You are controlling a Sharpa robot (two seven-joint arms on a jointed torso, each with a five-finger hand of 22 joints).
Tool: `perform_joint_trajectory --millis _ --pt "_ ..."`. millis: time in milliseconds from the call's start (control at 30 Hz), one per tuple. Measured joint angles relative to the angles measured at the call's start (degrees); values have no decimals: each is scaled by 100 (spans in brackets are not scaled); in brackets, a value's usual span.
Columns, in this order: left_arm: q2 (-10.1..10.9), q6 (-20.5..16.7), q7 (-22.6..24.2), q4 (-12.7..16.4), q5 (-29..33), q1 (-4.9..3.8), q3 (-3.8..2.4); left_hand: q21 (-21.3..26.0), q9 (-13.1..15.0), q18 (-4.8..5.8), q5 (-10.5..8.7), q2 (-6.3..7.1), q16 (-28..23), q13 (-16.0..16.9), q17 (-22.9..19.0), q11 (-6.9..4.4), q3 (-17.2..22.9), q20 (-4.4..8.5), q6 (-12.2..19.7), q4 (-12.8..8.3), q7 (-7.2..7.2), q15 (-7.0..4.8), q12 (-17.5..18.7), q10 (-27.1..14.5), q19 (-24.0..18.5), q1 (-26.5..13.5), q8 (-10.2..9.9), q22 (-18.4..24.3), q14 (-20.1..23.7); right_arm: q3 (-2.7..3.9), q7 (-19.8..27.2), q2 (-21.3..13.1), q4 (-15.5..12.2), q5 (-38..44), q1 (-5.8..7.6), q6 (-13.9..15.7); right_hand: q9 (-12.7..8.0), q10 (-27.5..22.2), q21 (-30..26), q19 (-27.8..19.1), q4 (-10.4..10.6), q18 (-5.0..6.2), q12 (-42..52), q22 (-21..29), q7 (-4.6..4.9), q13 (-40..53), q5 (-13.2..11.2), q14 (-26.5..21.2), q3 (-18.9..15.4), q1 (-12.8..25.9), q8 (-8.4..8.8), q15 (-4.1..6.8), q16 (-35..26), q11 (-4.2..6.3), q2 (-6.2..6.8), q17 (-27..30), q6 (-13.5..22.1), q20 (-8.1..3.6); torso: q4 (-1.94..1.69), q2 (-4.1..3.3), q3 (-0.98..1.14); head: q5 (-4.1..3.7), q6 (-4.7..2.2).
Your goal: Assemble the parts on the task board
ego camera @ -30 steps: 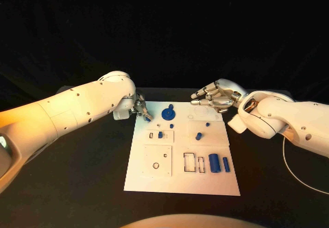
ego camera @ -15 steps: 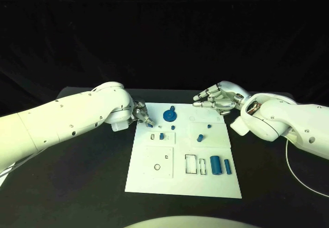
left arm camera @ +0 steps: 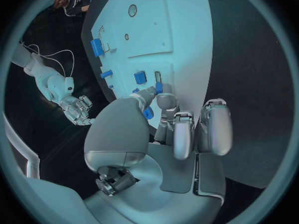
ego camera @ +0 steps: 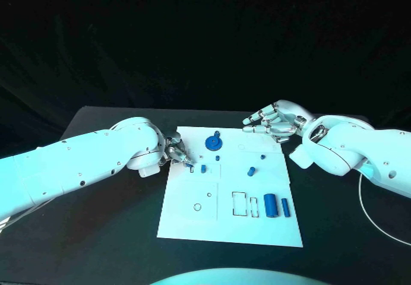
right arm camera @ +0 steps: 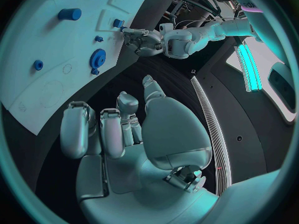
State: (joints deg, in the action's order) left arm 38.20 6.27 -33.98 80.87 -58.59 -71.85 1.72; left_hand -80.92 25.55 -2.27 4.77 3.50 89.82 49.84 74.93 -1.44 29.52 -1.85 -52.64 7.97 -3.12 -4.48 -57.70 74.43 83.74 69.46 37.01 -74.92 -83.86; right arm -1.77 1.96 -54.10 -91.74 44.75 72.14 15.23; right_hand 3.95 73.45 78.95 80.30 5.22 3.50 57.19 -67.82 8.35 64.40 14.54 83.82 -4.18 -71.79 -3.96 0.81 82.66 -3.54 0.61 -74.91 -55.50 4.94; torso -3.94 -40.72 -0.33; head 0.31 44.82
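Task board [ego camera: 230, 228], a white plate, lies lengthwise in the middle of the black table [ego camera: 94, 237], its long axis running away from the robot, with the blue parts scattered over its far and middle zones. Left hand [ego camera: 176, 149] rests at the board's left edge near the far end, fingertips [left arm camera: 158, 87] bunched over a small blue peg [ego camera: 203, 168] beside a slim slot; they most likely pinch the peg. Right hand [ego camera: 274, 121] hovers above the board's far right corner, fingers loosely curled and apart, holding nothing. A blue gear [ego camera: 212, 142] stands at the far end between the two hands, slightly closer to the left hand. Another small peg [ego camera: 250, 171] sits at mid-board toward the right, and a large blue cylinder [ego camera: 271, 204] with a slimmer blue bar [ego camera: 284, 206] beside it lies near the right edge, both with long axes parallel to the board's length, next to two empty rectangular recesses [ego camera: 238, 203]. These near-side pieces lie well apart from both hands; the right arm is judged the nearer. Open table surrounds the board on every side, so either arm should have room to withdraw outward, while the crowded far end leaves little clearance between fingers and gear.
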Motion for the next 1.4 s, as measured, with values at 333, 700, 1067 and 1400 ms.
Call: perform_joint_trajectory --millis 333,700,1067,1400 --pt "64 66 29 139 -101 25 -2 0 7 0 29 44 0 13 -1 -16 65 0 -19 -66 18 0 -43 17 0 -44 39 0 0 -2 0 22 14 -2 0 -12 0 0 0 0 0 0 0 0 0 0 32 0 -32 0 0 0 0 0 0 1 0 0 9 -8 3 -2 38" --pt "67 256 -10 190 -177 34 -2 0 44 0 29 60 0 8 -2 -20 87 0 -19 -56 18 0 -43 20 0 -60 41 1 0 -3 0 27 17 -3 -2 -21 -1 0 0 0 0 0 0 0 0 0 32 0 -32 0 0 0 0 0 0 1 0 0 8 -4 12 -6 62" --pt "14 314 -196 215 -317 27 -15 -29 30 0 52 97 0 8 -2 -19 87 0 -21 -56 18 0 -43 20 0 -97 73 1 0 -3 0 23 13 -3 -2 -24 -2 0 0 0 0 0 0 0 0 0 31 0 -32 0 0 0 0 0 0 -4 0 0 8 -3 13 2 75" --pt "-15 337 -304 232 -382 23 -22 -29 29 0 52 97 0 1 -2 -23 117 0 -41 -54 37 0 -43 64 0 -97 80 1 0 -4 1 20 10 -3 -2 -25 -2 0 0 0 0 0 0 0 0 0 67 0 -32 0 0 0 0 0 0 -3 0 0 8 -4 13 5 94"
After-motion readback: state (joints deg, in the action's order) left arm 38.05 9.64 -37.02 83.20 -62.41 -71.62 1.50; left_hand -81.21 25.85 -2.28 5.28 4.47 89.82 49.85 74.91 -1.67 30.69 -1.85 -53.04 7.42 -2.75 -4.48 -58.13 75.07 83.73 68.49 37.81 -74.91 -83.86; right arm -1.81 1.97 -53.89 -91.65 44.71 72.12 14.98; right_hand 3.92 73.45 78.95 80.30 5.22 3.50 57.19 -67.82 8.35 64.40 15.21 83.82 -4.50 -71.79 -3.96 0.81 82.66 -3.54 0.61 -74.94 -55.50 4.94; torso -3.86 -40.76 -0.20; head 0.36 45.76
